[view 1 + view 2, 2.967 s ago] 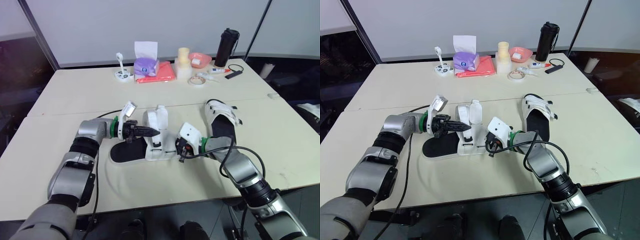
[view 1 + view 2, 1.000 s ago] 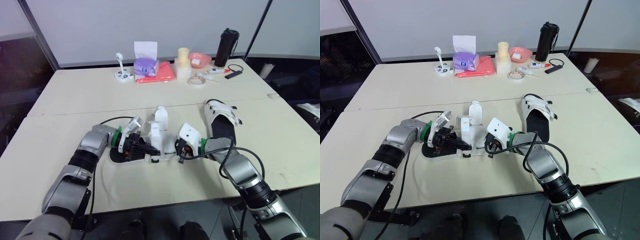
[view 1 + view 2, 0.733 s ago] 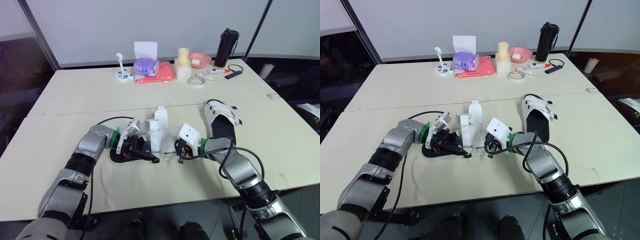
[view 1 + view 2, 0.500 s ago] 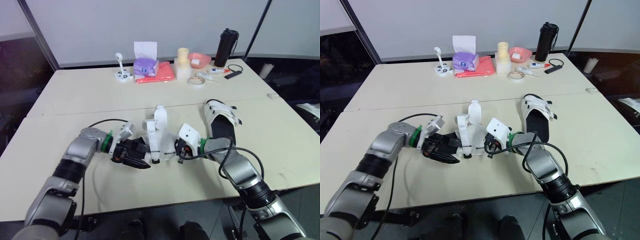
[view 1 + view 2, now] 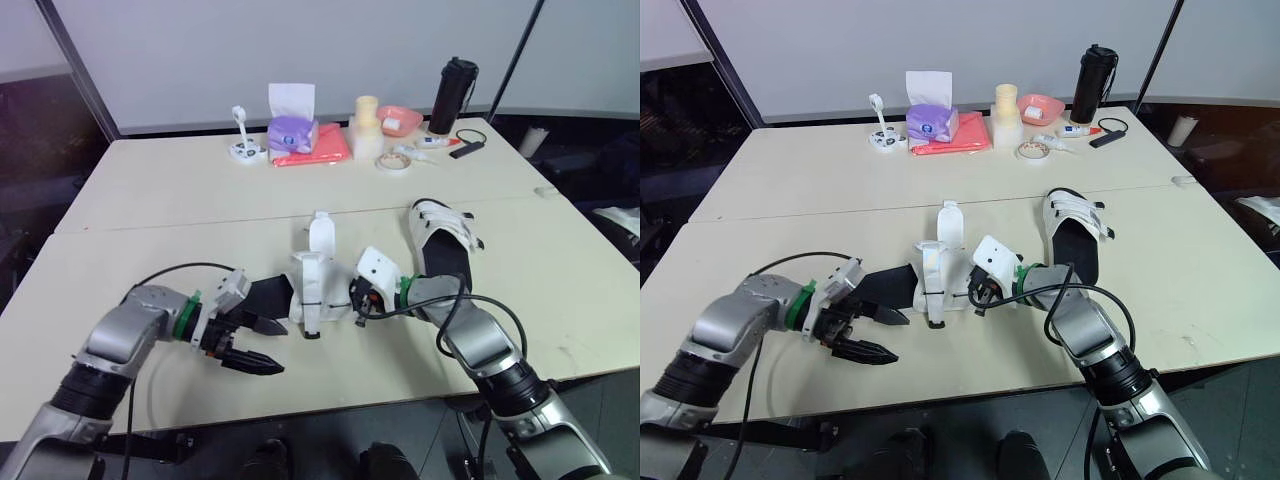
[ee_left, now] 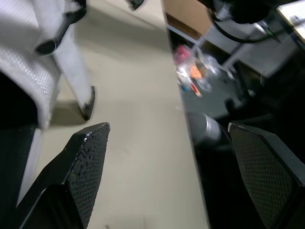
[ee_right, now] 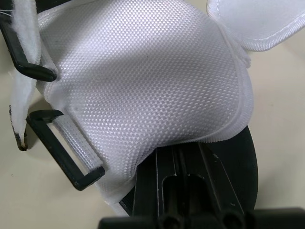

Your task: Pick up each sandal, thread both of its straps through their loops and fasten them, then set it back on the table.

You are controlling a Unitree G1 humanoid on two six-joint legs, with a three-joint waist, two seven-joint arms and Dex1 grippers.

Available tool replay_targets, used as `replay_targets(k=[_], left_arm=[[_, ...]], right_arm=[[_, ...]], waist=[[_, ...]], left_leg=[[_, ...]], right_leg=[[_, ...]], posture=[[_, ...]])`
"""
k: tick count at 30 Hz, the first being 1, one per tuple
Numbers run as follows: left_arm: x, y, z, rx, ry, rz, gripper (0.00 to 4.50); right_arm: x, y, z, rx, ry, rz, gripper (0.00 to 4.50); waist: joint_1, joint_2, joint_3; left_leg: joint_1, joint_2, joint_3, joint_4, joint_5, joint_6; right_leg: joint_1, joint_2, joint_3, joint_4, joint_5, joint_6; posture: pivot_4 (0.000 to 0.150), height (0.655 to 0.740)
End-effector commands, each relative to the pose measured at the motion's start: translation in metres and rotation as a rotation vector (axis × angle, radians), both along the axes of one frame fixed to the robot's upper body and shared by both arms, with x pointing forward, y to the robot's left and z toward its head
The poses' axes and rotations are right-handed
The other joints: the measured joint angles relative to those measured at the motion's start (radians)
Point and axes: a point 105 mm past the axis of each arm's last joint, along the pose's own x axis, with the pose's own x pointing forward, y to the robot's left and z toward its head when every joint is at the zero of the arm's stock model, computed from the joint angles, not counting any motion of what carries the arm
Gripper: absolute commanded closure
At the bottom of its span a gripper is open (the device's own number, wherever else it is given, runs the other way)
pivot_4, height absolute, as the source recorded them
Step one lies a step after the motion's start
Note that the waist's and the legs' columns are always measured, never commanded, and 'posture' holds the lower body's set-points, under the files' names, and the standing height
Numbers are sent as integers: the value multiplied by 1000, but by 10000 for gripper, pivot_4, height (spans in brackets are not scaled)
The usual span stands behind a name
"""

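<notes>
Your left claw [image 5: 266, 346] sits to the left of the near sandal [image 5: 303, 290], close to its left end and toward your side of the desk [image 5: 150, 200]. Its two black fingers [image 6: 86, 171] are spread wide apart and hold nothing. In the left wrist view, bare desk lies between them.

The near sandal lies sideways on the desk. It has a black sole, bare at its left end, and a white mesh upper with white straps. Thin black rectangular loops [image 7: 62, 157] line the edge of the upper. The far strap [image 5: 320, 235] stands upright on the sandal's far side, unfastened. The near strap [image 5: 309, 318] hangs over its near side down to the desk and ends in a dark tip.

Far beyond the near sandal, at the back of the desk, a purple tissue pack [image 5: 292, 130] has a white tissue standing out of it. Its print is too small to read.

Your right claw [image 5: 357, 303] is against the right end of the near sandal, with the white mesh close in front of the right wrist camera. You cannot tell whether this claw is gripping the sandal.

The second sandal [image 5: 440, 240] lies flat to the right of the near sandal and a little farther back, apart from it. It has the same black sole, with white straps across its far half.

A black bottle [image 5: 453, 95] stands upright far beyond and to the right of the near sandal. Any lettering on it is too small to make out.
</notes>
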Motion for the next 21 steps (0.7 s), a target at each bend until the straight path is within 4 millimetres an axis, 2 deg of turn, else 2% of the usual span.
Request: replay_targets(k=[1,3,19,21], left_arm=[[12,-9,-6,-7,-78,78,3598],[17,-13,-11,-14,-95,110,3598],[17,-37,-24,-75,-57,118,3598],[17,-40,-24,-85,-50,122,8654]], right_arm=[[-8,9,-8,-4,39,42,45000],[-8,8,-9,-5,40,41,45000],[-9,7,-9,-14,40,42,45000],[-9,6,-9,-14,40,43,45000]], waist=[[0,0,0],[2,0,0],[7,0,0],[8,0,0]], left_leg=[[0,0,0,0,0,0],[0,0,0,0,0,0],[1,0,0,1,0,0],[1,0,0,2,0,0]], right_leg=[[0,0,0,0,0,0],[0,0,0,0,0,0],[2,0,0,0,0,-1],[2,0,0,0,0,0]], posture=[[1500,7400],[1500,7400],[1500,7400],[1500,7400]])
